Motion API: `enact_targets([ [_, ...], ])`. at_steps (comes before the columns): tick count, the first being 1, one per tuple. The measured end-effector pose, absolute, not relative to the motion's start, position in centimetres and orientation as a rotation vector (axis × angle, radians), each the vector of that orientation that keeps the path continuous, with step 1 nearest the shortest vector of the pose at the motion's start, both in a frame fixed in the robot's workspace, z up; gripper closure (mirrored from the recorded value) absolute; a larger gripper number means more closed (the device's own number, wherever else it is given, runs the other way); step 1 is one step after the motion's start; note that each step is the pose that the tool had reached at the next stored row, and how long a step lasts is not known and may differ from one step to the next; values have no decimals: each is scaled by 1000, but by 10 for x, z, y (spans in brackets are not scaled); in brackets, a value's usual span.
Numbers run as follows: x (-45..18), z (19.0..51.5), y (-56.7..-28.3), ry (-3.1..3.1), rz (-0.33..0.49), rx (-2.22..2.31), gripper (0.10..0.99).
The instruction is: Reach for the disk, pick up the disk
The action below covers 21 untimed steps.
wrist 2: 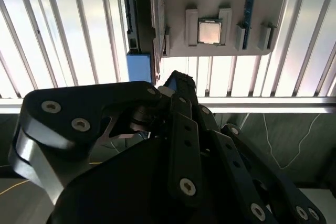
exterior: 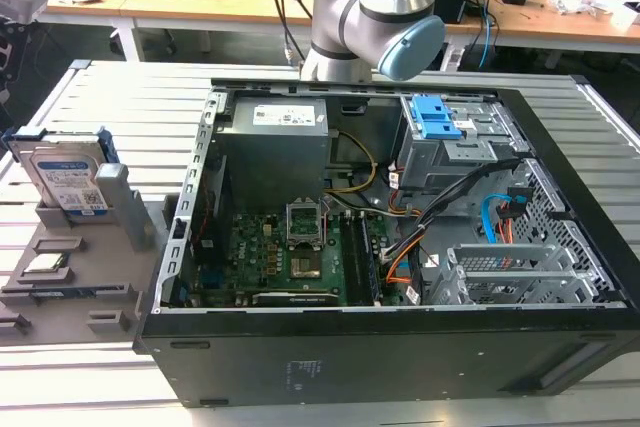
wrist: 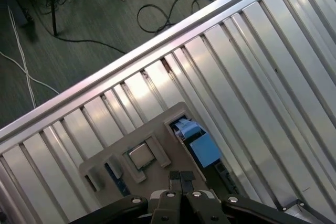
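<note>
Exterior view: disk (exterior: pixel 66 183) stands on edge, label facing the camera, blue frame around it, slotted into a grey holder tray (exterior: pixel 100 265) at roughly 9 o'clock from the open computer case (exterior: pixel 400 357). Nothing grips or touches the disk. Small square processor chip (exterior: pixel 45 265) lies flat in a pocket of the same tray, at about 7 o'clock from the disk and just beside it. Tray and case both sit on a slatted metal table (exterior: pixel 130 107). Robot arm (exterior: pixel 375 7) rises behind the case at 12 o'clock, its elbow with a pale blue cap. In the first wrist view the gripper (wrist: pixel 181 178) looks down on the tray; its fingertips are pressed together with nothing between them, near both the chip and the blue frame of the disk. In the second wrist view the black finger linkages sit folded close, the chip and a patch of the blue frame beyond them.
</note>
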State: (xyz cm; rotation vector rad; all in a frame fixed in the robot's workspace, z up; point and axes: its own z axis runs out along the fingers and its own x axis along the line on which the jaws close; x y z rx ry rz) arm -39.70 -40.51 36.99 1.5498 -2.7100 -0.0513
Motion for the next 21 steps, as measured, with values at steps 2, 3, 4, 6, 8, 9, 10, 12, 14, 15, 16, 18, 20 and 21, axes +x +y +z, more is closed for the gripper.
enact_targets([
  [2,-397,370,-405,-2689,-51,1585,980],
  [3,-397,370,-405,-2679,-51,1601,980],
  [4,-397,370,-405,-2672,-51,1612,980],
  [6,-397,370,-405,-2654,-50,1642,980],
  [8,-397,370,-405,-2636,-50,1670,980],
  [9,-397,370,-405,-2628,-50,1682,980],
  [10,-397,370,-405,-2619,-50,1696,980],
  [12,-397,370,-405,-2595,-49,1732,980],
  [14,-397,370,-405,-2571,-49,1766,980],
  [15,-397,370,-405,-2558,-48,1785,980],
  [16,-397,370,-405,-2550,-48,1796,980],
  [18,-397,370,-405,-2533,-48,1820,980],
  [20,-397,370,-405,-2508,-47,1853,980],
  [21,-397,370,-405,-2495,-47,1870,980],
])
